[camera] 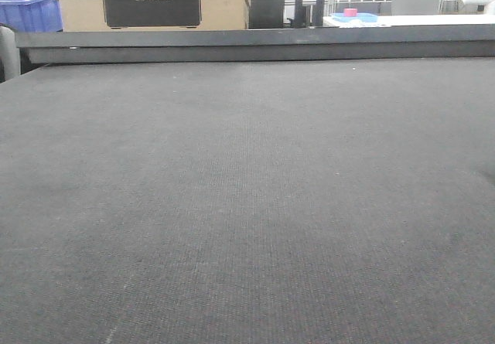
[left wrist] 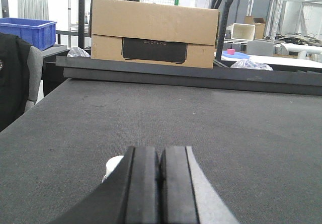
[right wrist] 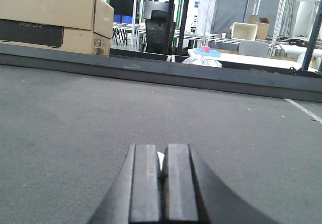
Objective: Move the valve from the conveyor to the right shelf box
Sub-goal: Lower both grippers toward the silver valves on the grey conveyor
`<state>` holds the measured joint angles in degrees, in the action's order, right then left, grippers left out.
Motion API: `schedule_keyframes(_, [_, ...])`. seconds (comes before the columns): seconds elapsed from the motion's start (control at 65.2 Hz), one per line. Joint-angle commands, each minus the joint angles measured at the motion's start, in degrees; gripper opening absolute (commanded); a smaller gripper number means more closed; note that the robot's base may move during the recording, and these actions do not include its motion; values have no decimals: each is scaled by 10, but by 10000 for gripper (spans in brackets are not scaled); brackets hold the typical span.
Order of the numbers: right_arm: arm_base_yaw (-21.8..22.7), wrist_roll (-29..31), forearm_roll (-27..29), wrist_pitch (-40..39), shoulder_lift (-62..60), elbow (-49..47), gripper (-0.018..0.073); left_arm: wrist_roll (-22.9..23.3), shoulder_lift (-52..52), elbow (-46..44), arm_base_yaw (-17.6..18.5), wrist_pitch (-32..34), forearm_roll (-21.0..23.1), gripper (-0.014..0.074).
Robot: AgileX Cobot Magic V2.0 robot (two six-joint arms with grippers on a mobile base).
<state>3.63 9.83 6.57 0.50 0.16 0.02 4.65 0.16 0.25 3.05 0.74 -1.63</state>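
Exterior front-facing, flat woven grey conveyor [camera: 247, 205], raised dark rail [camera: 255, 44]

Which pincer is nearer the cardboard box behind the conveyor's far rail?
Left. The cardboard box sits straight ahead of the left pincer; from the right pincer it lies off to the left.

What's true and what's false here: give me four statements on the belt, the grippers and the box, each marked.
1. No valve shows on the conveyor in the front view. True.
2. The left gripper is shut, pads meeting. True.
3. The right gripper gapes wide open. False: it is shut too.
4. The cardboard box sits on the belt. False: it stands beyond the far rail.
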Motion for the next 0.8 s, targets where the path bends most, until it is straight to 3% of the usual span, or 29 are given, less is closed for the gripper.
schedule_keyframes(0.0, [-2,1,-3,-14,-2,0,-167,0,-2,-2,0,12,2,-111])
schedule_keyframes(0.782, [-2,1,-3,-14,-2,0,-167,0,-2,-2,0,13,-1,-111])
